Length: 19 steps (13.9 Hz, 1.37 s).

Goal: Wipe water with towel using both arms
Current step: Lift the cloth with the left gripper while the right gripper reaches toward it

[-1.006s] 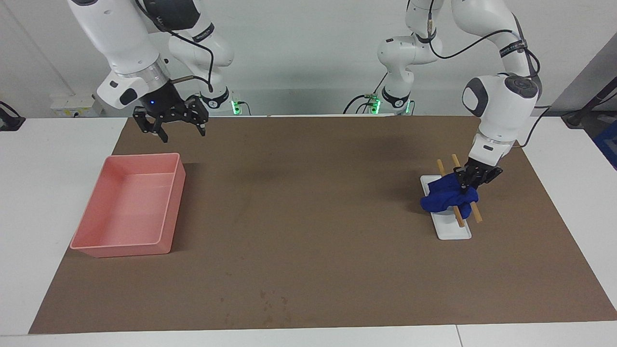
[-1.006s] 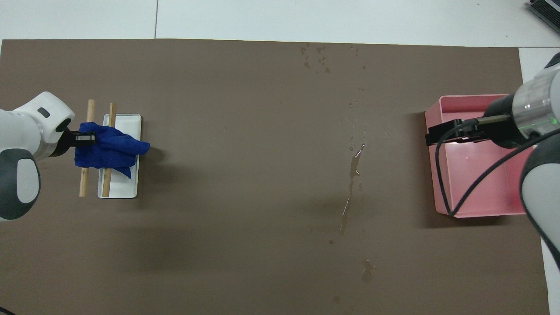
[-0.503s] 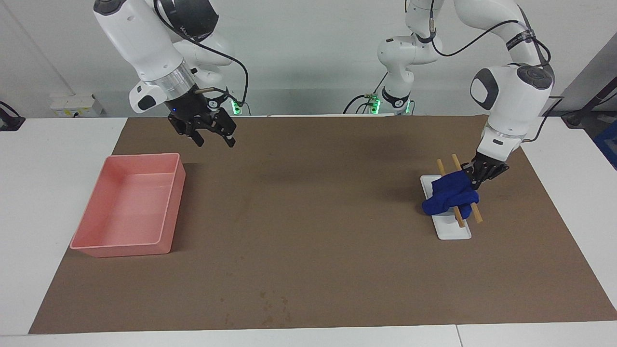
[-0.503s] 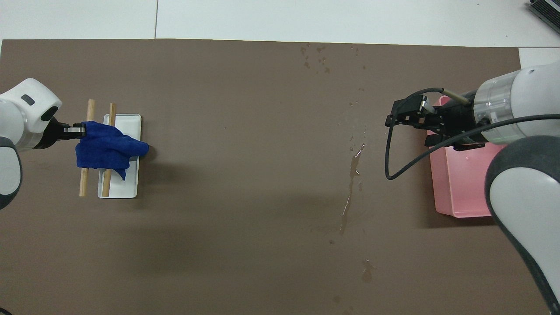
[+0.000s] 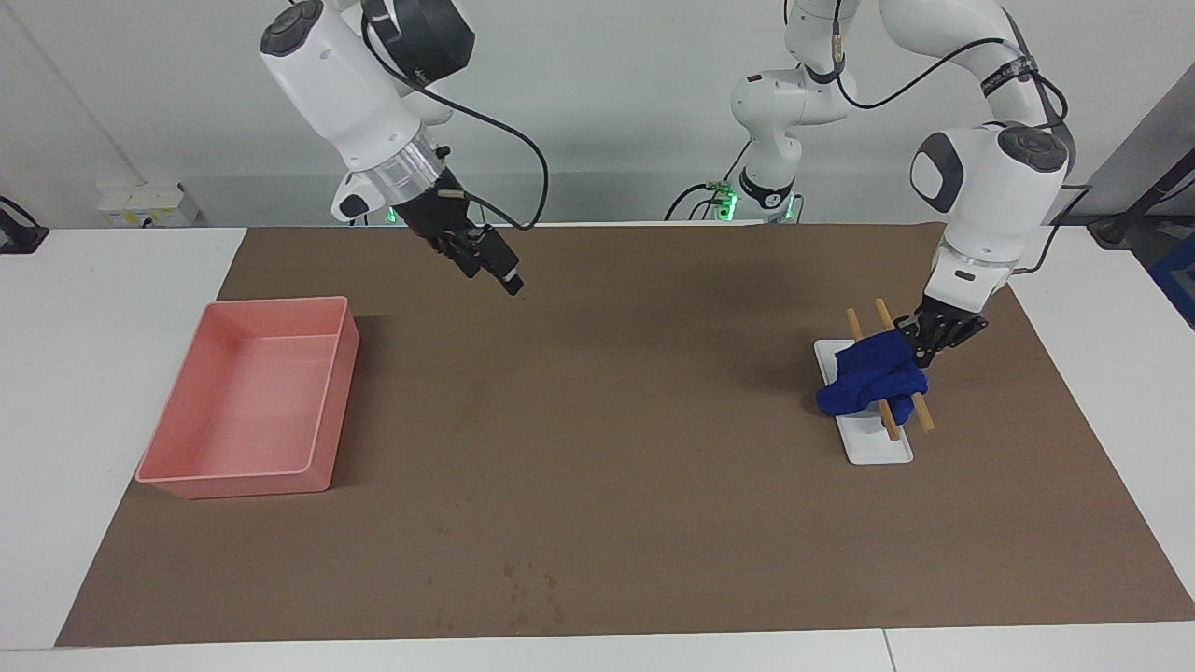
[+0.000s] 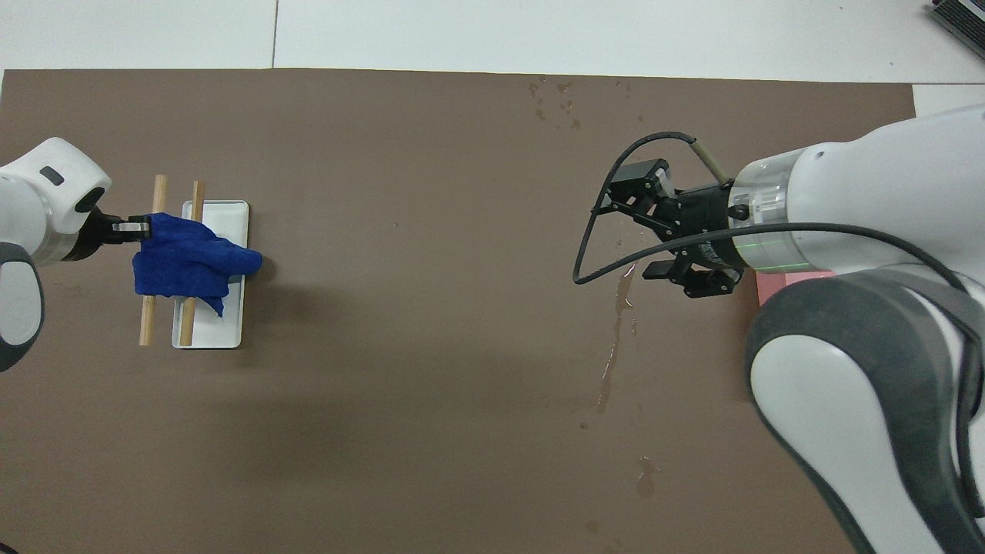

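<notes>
**While the water lies unwiped, the towel is only just gripped**

Although the small royal-blue fuzzy towel (image 5: 870,382) is pinched at one corner by the left arm's black two-finger gripper (image 5: 920,347), it mostly lies draped over two thin wooden rods (image 5: 898,367) on the flat white rectangular tray (image 5: 876,444) toward the left arm's end of the table. Judging by that, the pick-up is begun but the cloth has not been lifted clear.

The thin streak of spilled water (image 6: 616,327) on the brown paper table mat (image 6: 431,308) looks untouched, with scattered droplets (image 6: 555,98) farther from the robots; no wiping shows.

Over the mat, close by the streak, hangs the right arm's black gripper (image 6: 646,231) with its fingers spread apart and nothing between them. The pink plastic rectangular bin (image 5: 257,397) sits at the right arm's end, apparently empty.

Left to do: lift the towel, carry it to the water, and wipe with both arms
</notes>
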### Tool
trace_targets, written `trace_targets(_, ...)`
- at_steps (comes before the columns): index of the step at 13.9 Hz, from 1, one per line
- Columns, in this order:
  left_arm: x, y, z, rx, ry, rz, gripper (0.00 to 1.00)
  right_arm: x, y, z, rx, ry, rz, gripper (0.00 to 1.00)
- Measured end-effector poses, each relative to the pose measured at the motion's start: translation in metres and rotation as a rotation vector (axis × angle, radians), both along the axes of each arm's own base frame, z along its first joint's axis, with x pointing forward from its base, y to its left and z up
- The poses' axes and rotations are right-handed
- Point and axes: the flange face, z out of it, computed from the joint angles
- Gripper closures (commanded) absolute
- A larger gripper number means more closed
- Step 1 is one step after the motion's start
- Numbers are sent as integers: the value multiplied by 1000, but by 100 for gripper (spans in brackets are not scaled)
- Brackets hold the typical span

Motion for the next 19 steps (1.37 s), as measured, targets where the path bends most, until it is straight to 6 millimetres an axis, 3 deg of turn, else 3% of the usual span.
trace_targets(2, -3, -1, -14, 5, -15, -6, 1, -4, 18, -8, 57, 31, -81, 0)
trace_targets(3, -4, -1, -18, 5, -15, -6, 14, -4, 22, -8, 97, 54, -129, 0)
trace_targets(6, -5, -3, -21, -1, -17, 20, 81, -1, 28, -7, 208, 103, -278, 0)
trace_targets(8, -5, -4, -21, -4, -18, 30, 100, -3, 42, -7, 280, 119, -359, 0)
trace_targets(14, -5, -6, -18, -7, -24, 42, 100, -18, 102, -16, 446, 119, -522, 0)
trace_targets(16, -4, -6, -14, -23, -17, 100, 100, -18, 112, -26, 452, 120, -528, 0)
trace_targets(19, 1, -11, 16, -199, 30, 336, 100, -16, 119, -33, 471, 103, -556, 0)
